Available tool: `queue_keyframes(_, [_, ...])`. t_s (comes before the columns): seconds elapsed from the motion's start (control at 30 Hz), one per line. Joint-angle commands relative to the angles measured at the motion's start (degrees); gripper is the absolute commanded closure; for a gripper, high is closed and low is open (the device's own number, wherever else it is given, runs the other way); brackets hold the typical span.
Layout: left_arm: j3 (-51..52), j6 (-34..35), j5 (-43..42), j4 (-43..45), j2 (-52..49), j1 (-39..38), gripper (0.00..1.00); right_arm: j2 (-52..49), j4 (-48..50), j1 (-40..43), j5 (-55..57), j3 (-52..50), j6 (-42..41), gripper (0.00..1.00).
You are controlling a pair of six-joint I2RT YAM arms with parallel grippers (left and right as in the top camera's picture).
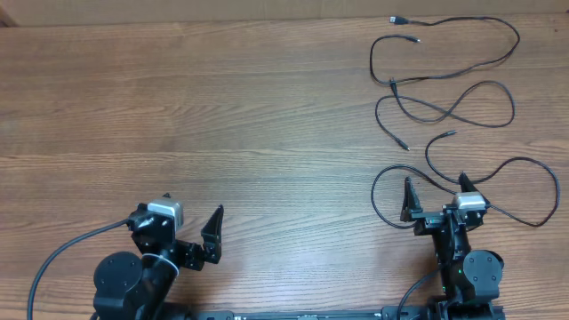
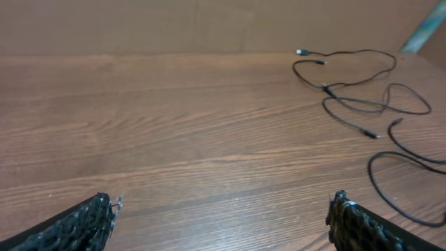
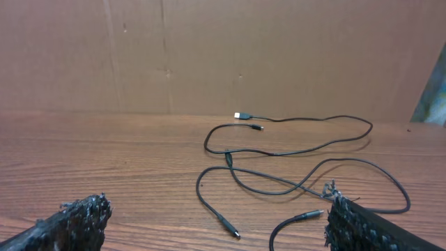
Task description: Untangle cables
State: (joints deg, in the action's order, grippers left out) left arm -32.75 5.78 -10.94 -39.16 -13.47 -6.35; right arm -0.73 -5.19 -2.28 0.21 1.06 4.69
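Note:
The cables (image 1: 392, 82) are thin black cords with small plug ends, spread in loose loops over the right half of the wooden table. The upper strands cross each other. A lower strand (image 1: 442, 135) loops round my right gripper (image 1: 436, 188), which stands open over the table with nothing between its fingers. The right wrist view shows the cables (image 3: 228, 155) ahead and one plug end (image 3: 230, 229) near the right finger (image 3: 345, 219). My left gripper (image 1: 182, 218) is open at the front left, far from the cords. In the left wrist view the cables (image 2: 327, 88) lie at the upper right.
Bare wooden tabletop (image 1: 222, 107) fills the left and middle. A brown cardboard wall (image 3: 209, 49) stands behind the table's far edge. Thick black arm cables (image 1: 62, 249) run from the arm bases at the front edge.

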Motion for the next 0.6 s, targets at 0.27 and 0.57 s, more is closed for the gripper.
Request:
queue_keyframes(0.27, [9.73,3.28,-0.72,2.43,9.42,4.63,0.0,0.57,0.33,0.11,-0.11,-0.59,-0.35,0.0])
queue_keyframes(0.57, [14.69,3.65,-0.74,7.87,13.29,7.19,0.0,0.57,0.33,0.11,-0.11,-0.59,-0.35,0.0])
